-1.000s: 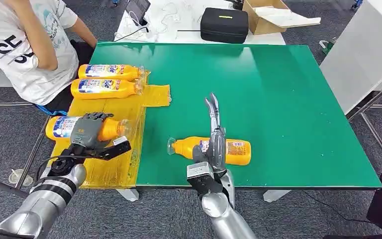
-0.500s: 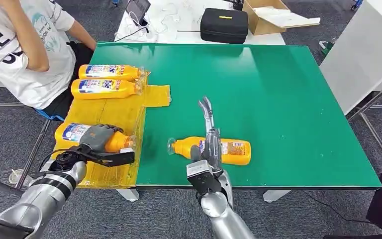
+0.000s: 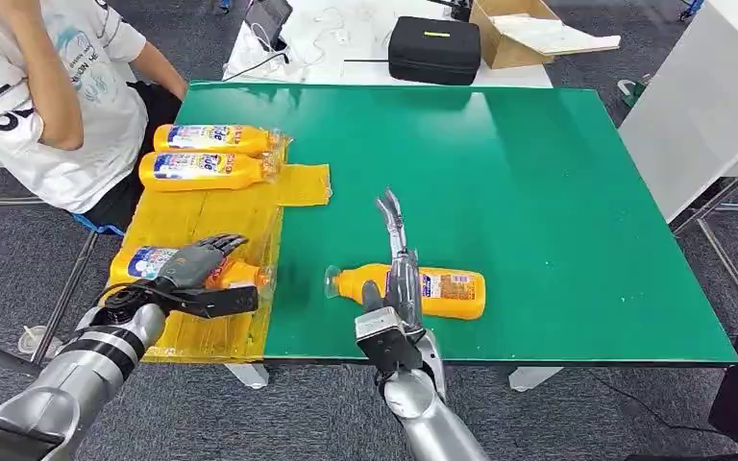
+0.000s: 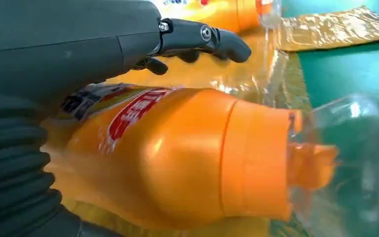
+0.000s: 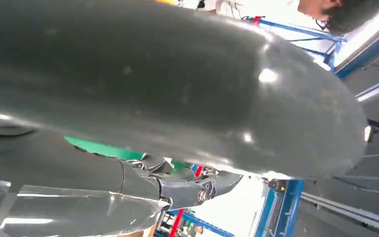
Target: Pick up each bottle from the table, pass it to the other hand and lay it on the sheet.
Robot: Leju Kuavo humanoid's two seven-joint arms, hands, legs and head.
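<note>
Lying lengthwise across the green table (image 3: 557,192), well right of the yellow sheet (image 3: 202,216), cap toward it: orange detergent bottle (image 3: 447,293), directly under the right hand (image 3: 399,264), fingers straight, empty; left hand (image 3: 197,274) spread over sheet bottle (image 3: 149,261).

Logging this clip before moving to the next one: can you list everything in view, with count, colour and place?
Orange plastic bottles: four. Two lie side by side at the far end of the sheet; one at its near end, under the left hand; one on the bare table by the right hand.
Yellow plastic sheet: one, along the table's left edge.
Green table: one.
Black zipped case: one, on the white table behind.
Cardboard box: one, brown, beside the case.
Person in white T-shirt: one, left of the table.
Left hand: over the near bottle, fingers spread.
Right hand: fingers straight, above the table bottle.
</note>
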